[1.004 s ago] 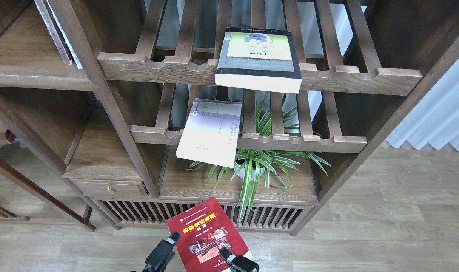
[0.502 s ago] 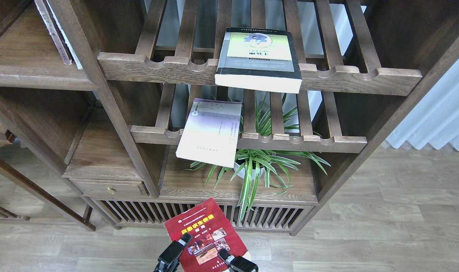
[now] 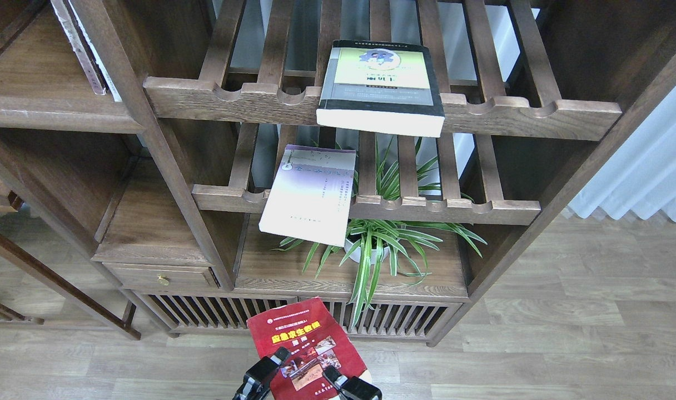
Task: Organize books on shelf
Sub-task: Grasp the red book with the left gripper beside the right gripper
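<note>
Left gripper [image 3: 268, 368] slid right onto red book [image 3: 304, 347]; book dropped slightly. Both grippers' tips touched it; right gripper [image 3: 338, 382] at its lower edge, jaw gaps unclear. Thick book [image 3: 379, 86] lay on top rack [image 3: 249, 100], lavender book [image 3: 310, 194] on lower rack [image 3: 443, 208]. Yellow title unreadable.

Plant [image 3: 379, 233] crowds the lower bay; solid shelf [image 3: 49, 114] lies open leftward.

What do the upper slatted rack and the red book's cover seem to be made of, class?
Upper slatted rack: apparently stained dark-brown wood, matte; grain lines show. Red book: probably paper cover with a printed, slightly glossy finish; title and photos are printed on it.
</note>
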